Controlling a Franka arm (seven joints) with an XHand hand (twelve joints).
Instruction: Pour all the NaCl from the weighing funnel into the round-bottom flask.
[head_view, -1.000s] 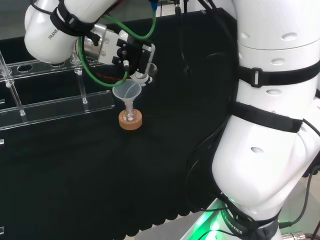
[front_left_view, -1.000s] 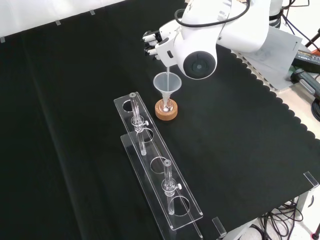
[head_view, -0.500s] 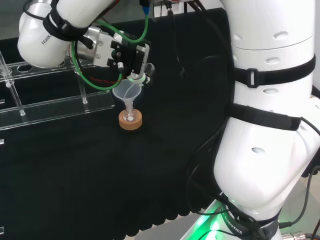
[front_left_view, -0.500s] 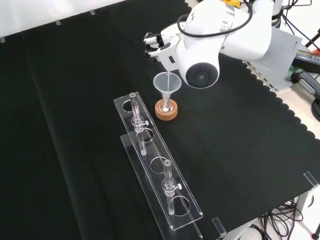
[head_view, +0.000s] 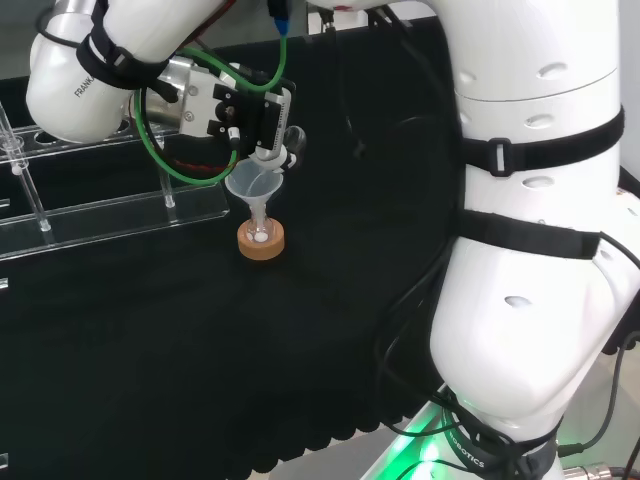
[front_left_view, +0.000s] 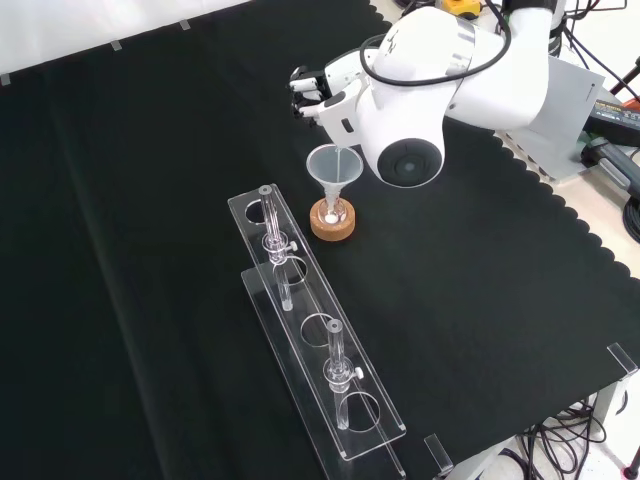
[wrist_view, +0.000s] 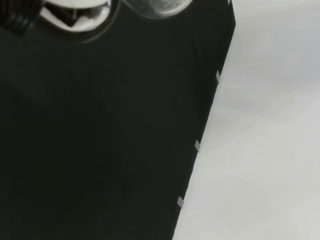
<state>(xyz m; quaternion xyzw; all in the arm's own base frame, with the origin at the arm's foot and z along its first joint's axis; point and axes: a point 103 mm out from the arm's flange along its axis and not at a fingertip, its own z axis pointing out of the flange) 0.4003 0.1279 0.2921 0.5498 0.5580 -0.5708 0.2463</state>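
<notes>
Since a second ago the hand (head_view: 255, 115) has drifted slightly left in the head view. Nearest in the front view stands the clear rack (front_left_view: 316, 345); beyond it the flask (front_left_view: 332, 212) sits on its cork ring (front_left_view: 331, 225) with a funnel (front_left_view: 334, 169) in its neck — white grains show at the bottom. Farther off, the hand's fingers (front_left_view: 308, 88) seem curled around the weighing funnel (head_view: 290, 142), tilted over the funnel.

white arm (head_view: 530, 250), black straps, green cable (head_view: 170, 165)
</notes>
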